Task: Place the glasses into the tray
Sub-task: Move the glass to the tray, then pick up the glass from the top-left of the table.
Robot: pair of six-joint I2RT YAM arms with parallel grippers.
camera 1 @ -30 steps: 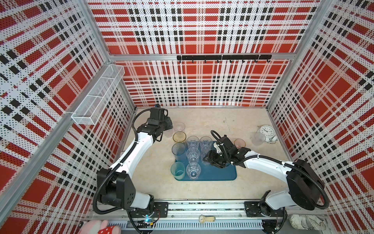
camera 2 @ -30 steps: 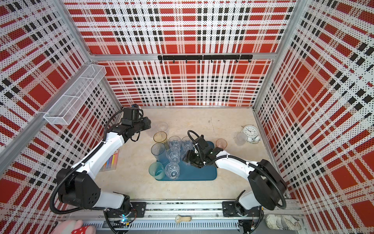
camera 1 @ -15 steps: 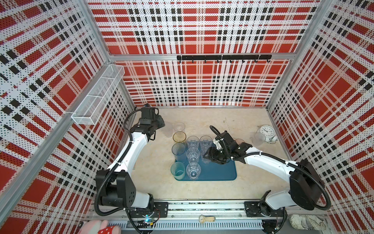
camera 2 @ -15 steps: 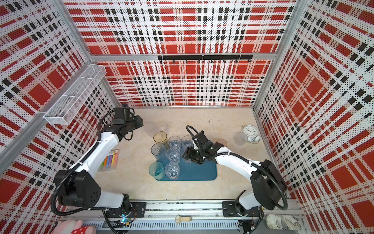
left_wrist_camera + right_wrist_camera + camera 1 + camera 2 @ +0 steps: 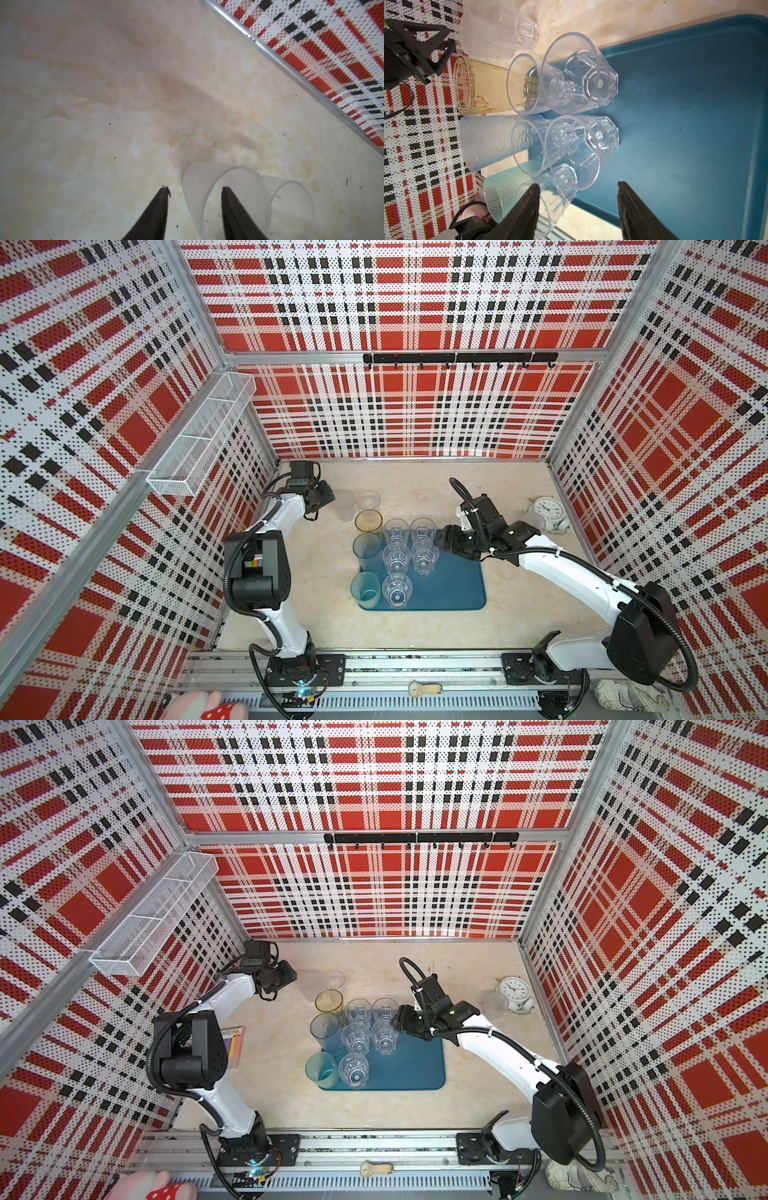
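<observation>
Quick update from us: the tray [image 5: 453, 589] sits mid-worktop [image 5: 415, 635], and we count five clear faceted glasses [image 5: 396, 558] standing upright, bunched on the side nearer the left arm. A tall grey-blue glass [image 5: 367, 549] and a teal glass [image 5: 365, 591] stand along that same edge. The amber glass [image 5: 368, 521] is at the far corner there, and we honestly can't tell if it's on the tray or just off it. The right hand [image 5: 577, 185] hangs over the tray just beside the clear ones, jaws apart and empty. The left hand [image 5: 195, 188] is over by the far wall, jaws spread too and clamping nothing, right at a frosted glass [image 5: 197, 197] on the bare worktop. A small clear glass [image 5: 368, 499] stands just beside that one. One more cloudy glass [image 5: 536, 521] stands next to the white clock [image 5: 548, 509], well apart from the tray.
</observation>
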